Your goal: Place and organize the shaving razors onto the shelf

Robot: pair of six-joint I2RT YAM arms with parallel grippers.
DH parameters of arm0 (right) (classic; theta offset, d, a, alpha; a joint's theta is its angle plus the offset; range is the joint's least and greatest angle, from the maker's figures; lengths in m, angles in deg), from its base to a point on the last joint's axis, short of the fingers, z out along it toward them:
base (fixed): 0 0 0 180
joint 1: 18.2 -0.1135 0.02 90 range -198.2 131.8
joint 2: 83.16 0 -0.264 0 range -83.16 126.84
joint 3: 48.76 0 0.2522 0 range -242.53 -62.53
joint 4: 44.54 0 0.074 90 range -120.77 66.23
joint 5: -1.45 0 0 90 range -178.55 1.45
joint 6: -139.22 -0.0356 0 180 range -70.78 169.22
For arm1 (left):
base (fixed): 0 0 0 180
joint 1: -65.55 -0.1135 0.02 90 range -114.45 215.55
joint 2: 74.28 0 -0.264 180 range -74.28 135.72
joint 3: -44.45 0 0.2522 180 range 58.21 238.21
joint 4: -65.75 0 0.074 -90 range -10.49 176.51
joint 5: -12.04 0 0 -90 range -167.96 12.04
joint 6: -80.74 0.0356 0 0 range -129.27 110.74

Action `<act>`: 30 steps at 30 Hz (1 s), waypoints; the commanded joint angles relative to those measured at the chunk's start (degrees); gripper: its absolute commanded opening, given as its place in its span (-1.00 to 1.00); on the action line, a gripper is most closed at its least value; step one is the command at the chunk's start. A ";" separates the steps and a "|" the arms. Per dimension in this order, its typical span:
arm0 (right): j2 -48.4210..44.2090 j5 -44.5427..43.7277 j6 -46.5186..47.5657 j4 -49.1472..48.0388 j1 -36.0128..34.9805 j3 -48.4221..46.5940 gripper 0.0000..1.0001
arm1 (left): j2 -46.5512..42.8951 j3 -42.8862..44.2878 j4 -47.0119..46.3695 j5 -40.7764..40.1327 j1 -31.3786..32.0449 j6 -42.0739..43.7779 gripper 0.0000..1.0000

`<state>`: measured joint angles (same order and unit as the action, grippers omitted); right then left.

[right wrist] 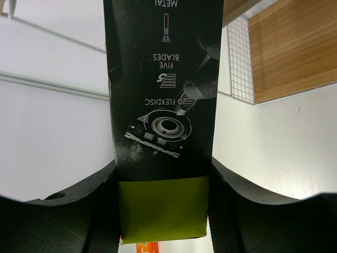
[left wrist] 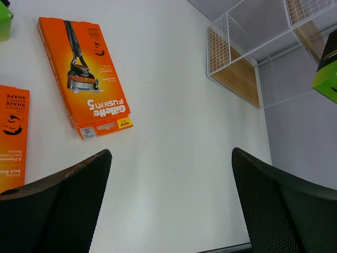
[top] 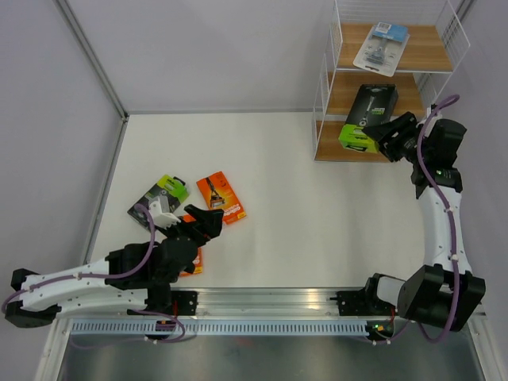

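Observation:
The shelf [top: 423,58] stands at the back right, with the clear blister with blue card [top: 382,45] on its top board. My right gripper [top: 378,132] is shut on a black box [top: 369,113] near its lime-green end [right wrist: 162,208] and holds it at the shelf's front, level with the lower tiers. In the right wrist view the box [right wrist: 163,89] fills the space between the fingers. My left gripper [top: 208,219] is open and empty above the table. One orange card [top: 221,197] lies just beyond it and also shows in the left wrist view [left wrist: 84,74]. The second orange card [left wrist: 13,137] is partly under the left arm. The other black box [top: 159,195] lies at the left.
A grey wall runs along the table's left side and back [top: 95,71]. The shelf's wire side and wooden board [left wrist: 237,74] show far ahead in the left wrist view. White tabletop [top: 302,206] lies between the left packs and the shelf.

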<state>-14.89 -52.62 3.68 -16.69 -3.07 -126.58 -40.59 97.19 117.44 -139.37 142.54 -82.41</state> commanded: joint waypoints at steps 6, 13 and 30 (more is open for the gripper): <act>4.85 -0.67 -1.48 -9.96 2.18 -5.38 -0.74 | -4.16 -0.05 1.97 -1.87 0.00 4.94 0.99; 8.10 -1.82 -3.59 -13.02 5.34 -7.67 -0.71 | -4.51 0.13 2.23 -2.05 0.00 6.17 0.99; 18.56 -3.04 -15.97 -23.67 6.92 -12.41 -0.69 | -5.57 -1.10 2.76 -3.89 0.00 5.21 0.99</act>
<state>3.95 -54.59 -8.34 -32.36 3.71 -134.82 -45.70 96.71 119.73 -140.88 142.54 -78.32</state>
